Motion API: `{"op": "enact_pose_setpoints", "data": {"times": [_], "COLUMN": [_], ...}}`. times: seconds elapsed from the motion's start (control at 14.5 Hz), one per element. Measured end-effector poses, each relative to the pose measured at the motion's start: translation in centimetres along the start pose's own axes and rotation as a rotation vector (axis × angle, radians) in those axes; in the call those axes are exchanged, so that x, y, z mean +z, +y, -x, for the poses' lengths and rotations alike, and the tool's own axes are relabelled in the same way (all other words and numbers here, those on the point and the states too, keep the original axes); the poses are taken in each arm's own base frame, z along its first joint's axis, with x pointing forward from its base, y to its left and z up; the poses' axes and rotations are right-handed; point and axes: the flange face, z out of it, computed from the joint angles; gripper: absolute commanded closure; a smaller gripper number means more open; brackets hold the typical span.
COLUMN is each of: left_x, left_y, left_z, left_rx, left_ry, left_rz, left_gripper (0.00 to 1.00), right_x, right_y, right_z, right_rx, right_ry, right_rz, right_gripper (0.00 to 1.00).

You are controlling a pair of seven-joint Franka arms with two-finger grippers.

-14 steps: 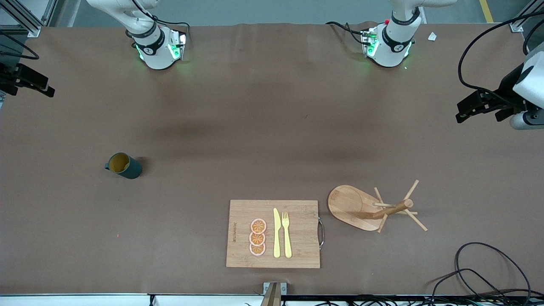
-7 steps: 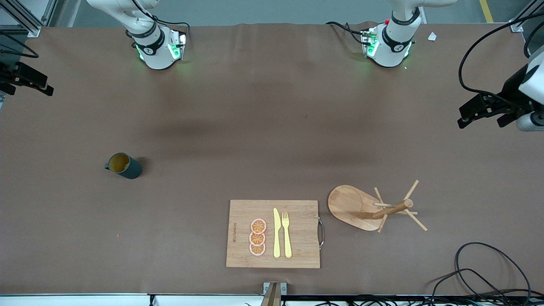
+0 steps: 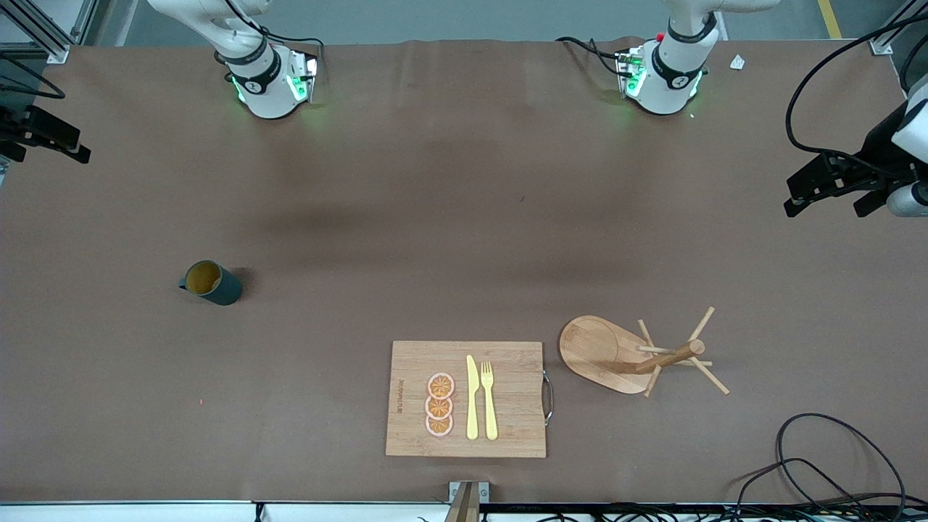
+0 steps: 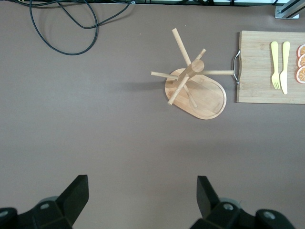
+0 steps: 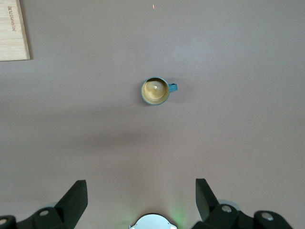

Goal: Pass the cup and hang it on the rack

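Note:
The dark teal cup (image 3: pixel 210 282) stands upright on the brown table toward the right arm's end, its tan inside showing and its handle turned to that end. In the right wrist view the cup (image 5: pixel 155 90) is well ahead of my right gripper (image 5: pixel 141 200), which is open and empty. That right gripper (image 3: pixel 40 148) hovers at the table's edge. The wooden rack (image 3: pixel 638 355) stands on its oval base toward the left arm's end. My left gripper (image 3: pixel 826 197) hovers high near that end, open and empty (image 4: pixel 141 200), with the rack (image 4: pixel 195 86) ahead of it.
A bamboo cutting board (image 3: pixel 465 399) with a yellow knife, a fork and orange slices lies beside the rack, near the front camera; it shows again as the board (image 4: pixel 267 67) in the left wrist view. Black cables (image 3: pixel 819 464) loop at the table corner near the rack.
My left gripper has drifted slightly outward toward its own end of the table. The cup and the rack have not moved.

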Motion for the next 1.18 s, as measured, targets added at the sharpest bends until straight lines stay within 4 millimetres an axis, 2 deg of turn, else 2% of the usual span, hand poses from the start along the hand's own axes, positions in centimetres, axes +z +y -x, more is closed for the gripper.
{"op": "enact_pose_setpoints", "data": {"times": [0.55, 0.9, 1.18], "left_x": [0.7, 0.8, 1.0], "left_y": [-0.6, -3.8, -3.9], "left_z": [-0.4, -0.7, -0.7], "left_rx": [-0.007, 0.007, 0.013], "left_ry": [-0.010, -0.013, -0.016], "left_rz": [-0.003, -0.009, -0.009], "left_gripper": [0.00, 0.00, 0.00], "right_x": [0.0, 0.0, 0.0], "right_y": [0.0, -0.1, -0.1], "right_z": [0.0, 0.0, 0.0], "right_rx": [0.000, -0.001, -0.001], "right_ry": [0.001, 0.001, 0.002], "right_rz": [0.000, 0.000, 0.000], "right_gripper": [0.00, 0.00, 0.00]}}
